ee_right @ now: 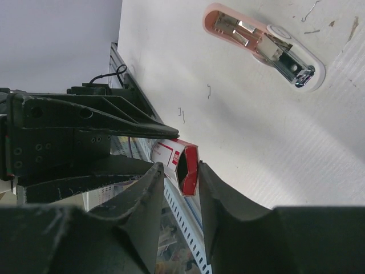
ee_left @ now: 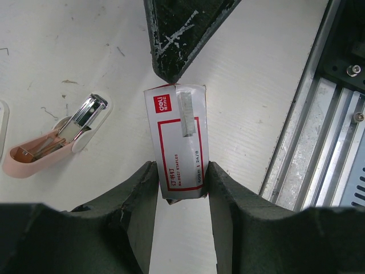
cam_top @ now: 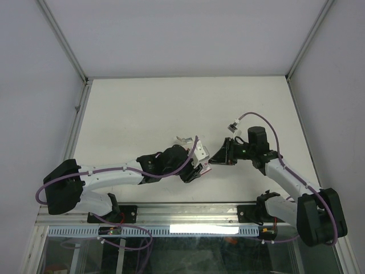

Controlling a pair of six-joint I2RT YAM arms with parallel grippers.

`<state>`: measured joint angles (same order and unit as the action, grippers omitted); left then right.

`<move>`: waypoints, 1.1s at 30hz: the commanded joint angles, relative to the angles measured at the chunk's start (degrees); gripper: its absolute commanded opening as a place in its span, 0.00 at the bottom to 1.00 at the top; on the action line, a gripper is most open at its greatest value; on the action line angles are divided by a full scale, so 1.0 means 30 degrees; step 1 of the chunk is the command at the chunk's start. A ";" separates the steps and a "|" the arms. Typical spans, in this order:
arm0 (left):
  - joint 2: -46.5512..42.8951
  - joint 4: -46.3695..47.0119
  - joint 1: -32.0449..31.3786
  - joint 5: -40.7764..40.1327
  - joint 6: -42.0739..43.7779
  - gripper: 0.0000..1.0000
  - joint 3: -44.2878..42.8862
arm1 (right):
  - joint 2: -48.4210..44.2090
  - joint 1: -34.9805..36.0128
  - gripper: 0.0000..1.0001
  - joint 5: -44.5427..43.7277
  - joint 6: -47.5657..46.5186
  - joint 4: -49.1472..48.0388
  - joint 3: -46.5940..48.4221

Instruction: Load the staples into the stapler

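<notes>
The staple box (ee_left: 178, 140), white label with red border, is pinched at its lower end between my left gripper's (ee_left: 179, 168) fingers, above the table. It also shows in the top view (cam_top: 200, 153). Its red open end (ee_right: 187, 166) lies between the fingertips of my right gripper (ee_right: 180, 165), whose jaws stand slightly apart: one pad touches the box and a gap shows on the other side. The box's inside looks dark, so the staples are hidden. The pink stapler (ee_left: 57, 137) lies open on the table, metal magazine exposed. It also shows in the right wrist view (ee_right: 262, 43) and the top view (cam_top: 183, 138).
The metal rail (ee_left: 319, 142) runs along the table's near edge, close beside the box. A few loose bent staples (ee_right: 181, 114) lie on the white table. Enclosure walls stand at the left, right and back.
</notes>
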<state>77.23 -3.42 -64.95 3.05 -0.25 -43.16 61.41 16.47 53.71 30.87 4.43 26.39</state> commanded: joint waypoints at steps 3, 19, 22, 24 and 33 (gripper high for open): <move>-0.0311 0.0708 -0.0380 -0.0416 0.0111 0.38 -0.0107 | 0.0418 0.0331 0.28 0.1194 0.0350 -0.1186 -0.0054; -0.0328 0.0668 -0.0627 -0.1083 0.0033 0.38 0.0022 | 0.1348 0.1175 0.17 0.1878 0.0519 -0.1705 -0.0280; -0.0264 0.0651 -0.0646 -0.1378 0.0051 0.38 0.0018 | 0.1412 0.1360 0.15 0.1785 0.0534 -0.1688 -0.0361; -0.0173 0.0668 -0.0646 -0.1693 0.0054 0.39 0.0003 | 0.1408 0.1396 0.10 0.1717 0.0689 -0.1856 -0.0409; -0.1570 0.1576 -0.0646 -0.3470 -0.2928 0.92 0.1014 | 0.1122 0.1403 0.00 0.0210 0.1516 -0.3445 -0.0879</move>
<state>76.84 -3.31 -66.43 -3.42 -2.98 -42.02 65.69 20.51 56.05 34.06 -1.23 24.38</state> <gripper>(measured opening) 0.842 0.005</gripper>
